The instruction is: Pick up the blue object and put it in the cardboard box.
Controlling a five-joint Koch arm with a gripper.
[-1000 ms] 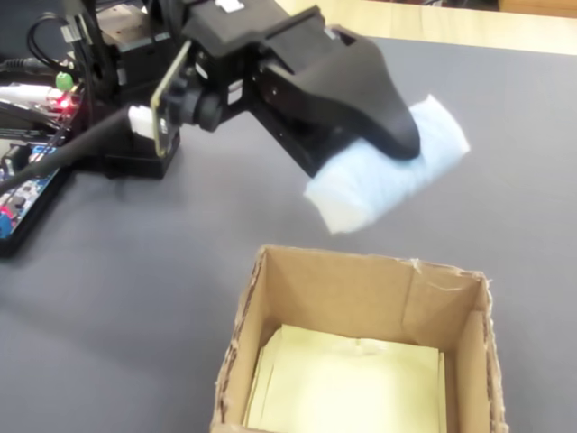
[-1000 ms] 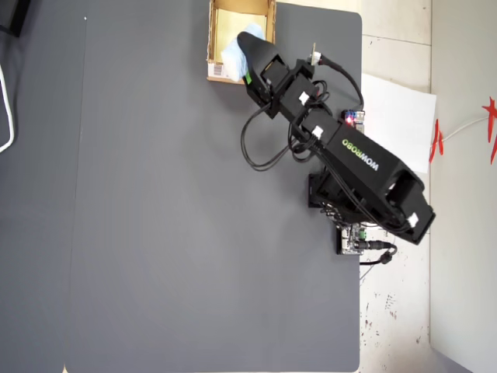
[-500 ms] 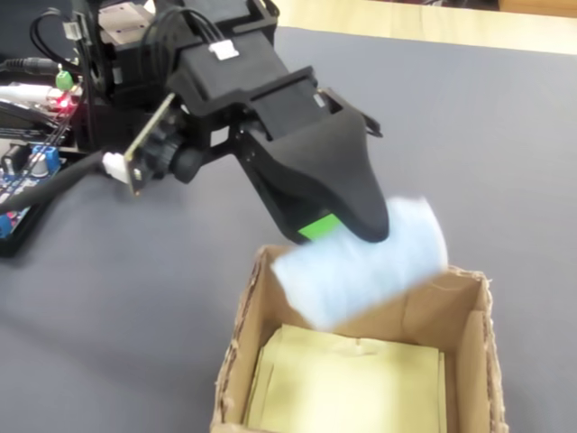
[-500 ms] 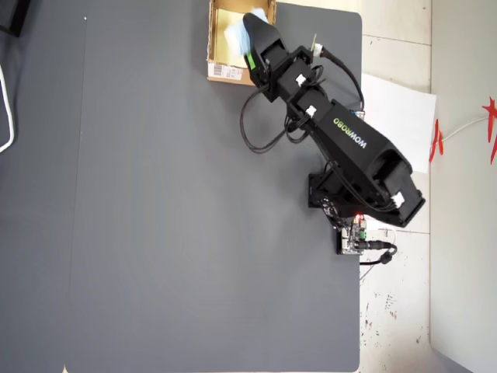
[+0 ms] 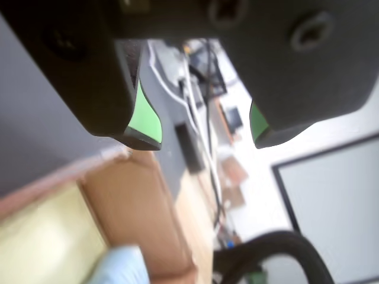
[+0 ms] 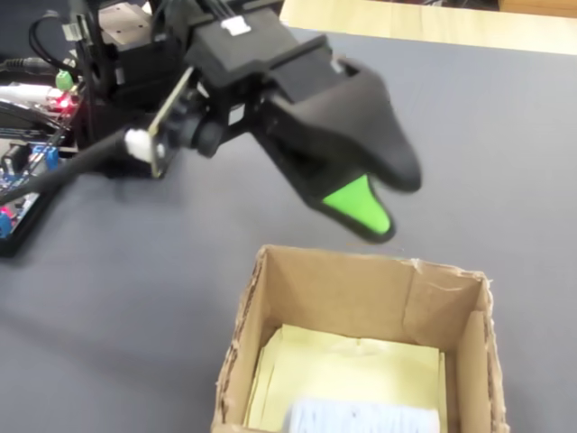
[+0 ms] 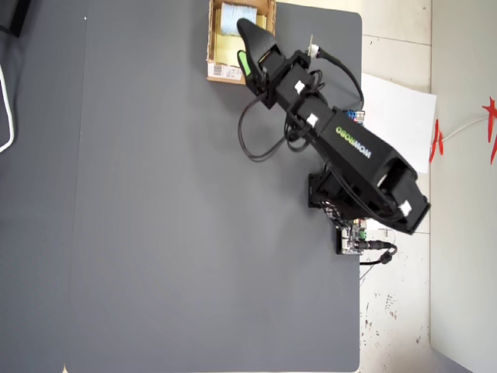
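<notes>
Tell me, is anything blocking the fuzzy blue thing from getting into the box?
No, nothing visible is in the way, because the blue object already lies inside the cardboard box on its pale yellow bottom. The gripper hangs open and empty above the box.

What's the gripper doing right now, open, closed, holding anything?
Gripper: open and empty, jaws apart above the cardboard box; the blue object lies inside the box.
</notes>
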